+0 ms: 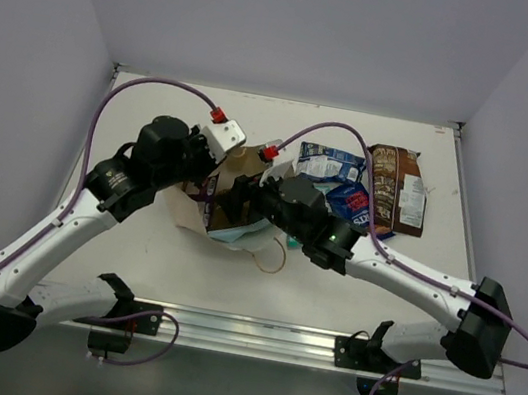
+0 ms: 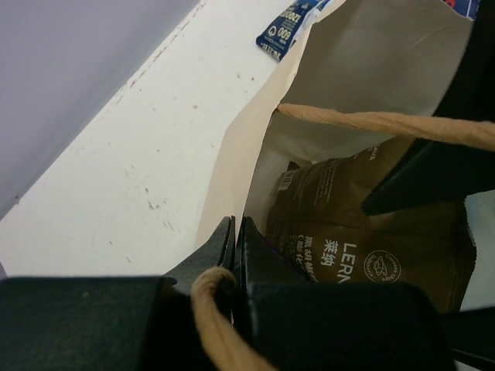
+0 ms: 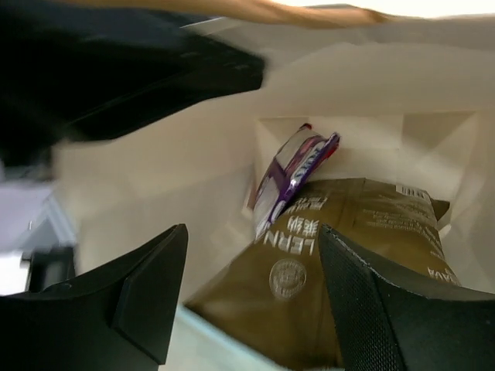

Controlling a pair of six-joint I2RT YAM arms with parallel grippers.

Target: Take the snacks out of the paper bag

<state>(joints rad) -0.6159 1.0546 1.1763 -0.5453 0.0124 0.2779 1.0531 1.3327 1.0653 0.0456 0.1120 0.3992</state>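
The tan paper bag lies mid-table with its mouth held open. My left gripper is shut on the bag's rim, and a twisted handle loops over its fingers. My right gripper reaches into the mouth, open, its fingers on either side of a brown snack packet without gripping it. A purple-and-white packet stands deeper in the bag. The brown packet also shows in the left wrist view. Outside the bag lie a brown packet, a light blue one and a dark blue one.
A pale teal edge pokes out at the bag's near side. The bag's other handle loops onto the table in front. The removed packets crowd the table's back right. White walls close in the table on three sides.
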